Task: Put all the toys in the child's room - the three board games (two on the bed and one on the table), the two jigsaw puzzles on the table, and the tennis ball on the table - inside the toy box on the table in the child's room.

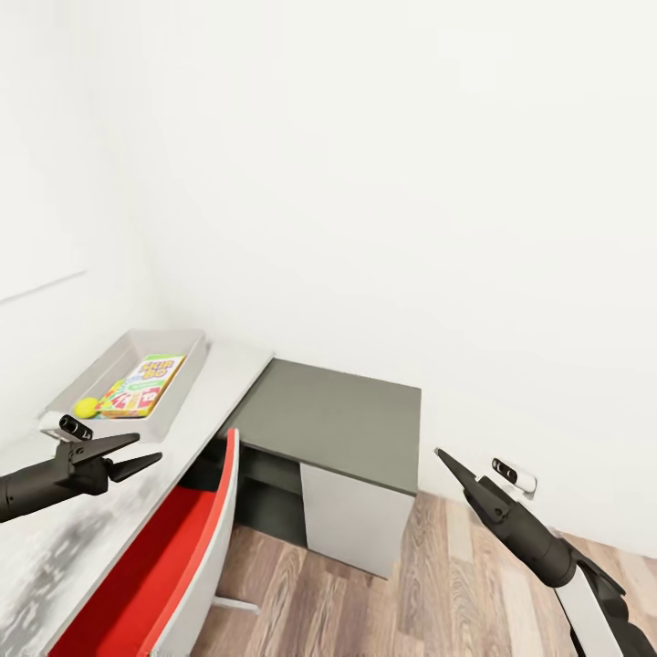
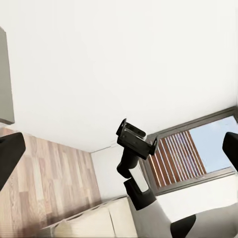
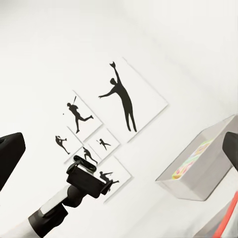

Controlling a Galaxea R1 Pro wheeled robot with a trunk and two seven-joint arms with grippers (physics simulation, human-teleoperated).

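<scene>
The grey toy box [image 1: 189,383] stands at the far left of the pale table [image 1: 55,547]. Inside it lie a colourful board game [image 1: 141,385] and the yellow tennis ball [image 1: 85,408]. My left gripper [image 1: 150,446] hovers open and empty over the table, just in front of the box. Out to the right, my right gripper [image 1: 442,454] hangs over the floor beyond the dark desk; its fingertips [image 3: 10,153] stand wide apart with nothing between them. The right wrist view catches the toy box [image 3: 196,186] with the game [image 3: 191,161] in it.
A dark grey desk [image 1: 338,411] adjoins the pale table. A red and white chair [image 1: 173,557] is tucked under the table's edge. Wooden floor [image 1: 438,584] lies to the right, with the wrist camera showing beside my right gripper. Framed sports silhouettes [image 3: 124,99] hang on a wall.
</scene>
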